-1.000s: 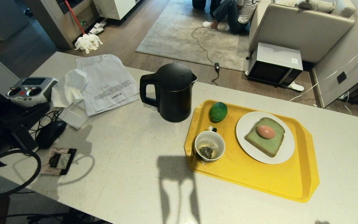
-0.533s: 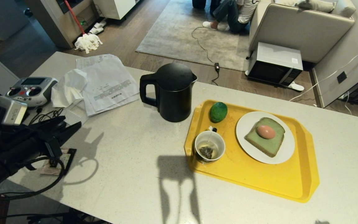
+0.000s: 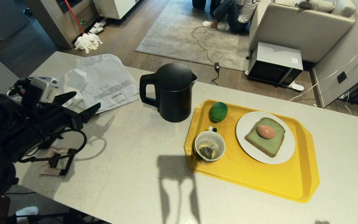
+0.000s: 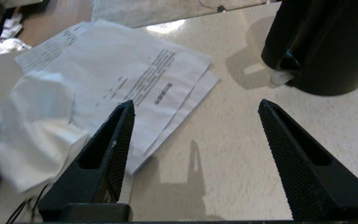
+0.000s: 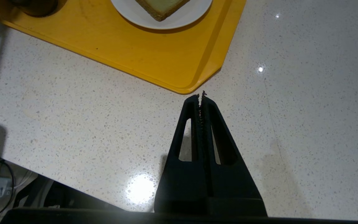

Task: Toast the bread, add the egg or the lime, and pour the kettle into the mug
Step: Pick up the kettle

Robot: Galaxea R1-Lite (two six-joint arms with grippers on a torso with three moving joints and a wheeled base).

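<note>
our left gripper [image 3: 81, 106] hangs with its jaws spread wide and empty, over the counter beside the papers [image 3: 106, 82], its tips aimed toward the kettle [image 3: 169, 91]. the kettle stands upright just off the yellow tray [image 3: 259, 183], its loop handle [image 3: 144, 90] turned to the left gripper's side, so we judge this arm the nearer one for the pour. beyond the kettle, on the tray, the mug [image 3: 209, 150] sits nearest, then the lime [image 3: 218, 112] and the egg [image 3: 266, 132] on the bread [image 3: 267, 146]. our right gripper [image 5: 201, 97] is pressed closed, parked by the tray's corner.
</note>
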